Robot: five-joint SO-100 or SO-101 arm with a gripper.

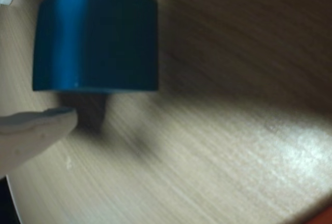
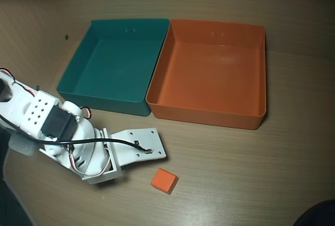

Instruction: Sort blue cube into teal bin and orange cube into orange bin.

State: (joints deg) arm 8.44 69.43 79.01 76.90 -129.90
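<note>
Closing my gripper on the blue cube (image 1: 96,35), teal bin (image 2: 78,77) beyond, toward the tabletop's far edge.

Overhead view: fixed camera well above the wooden table (image 2: 272,173), facing down, framing the teal bin (image 2: 112,66) and the adjoining orange bin (image 2: 209,71) to its right, with the arm (image 2: 78,137) below the teal bin. Wrist view: very close to the table (image 1: 218,146), angled down; the blue cube (image 1: 96,35) fills the upper left. Shared region: the tabletop below the teal bin.
</note>
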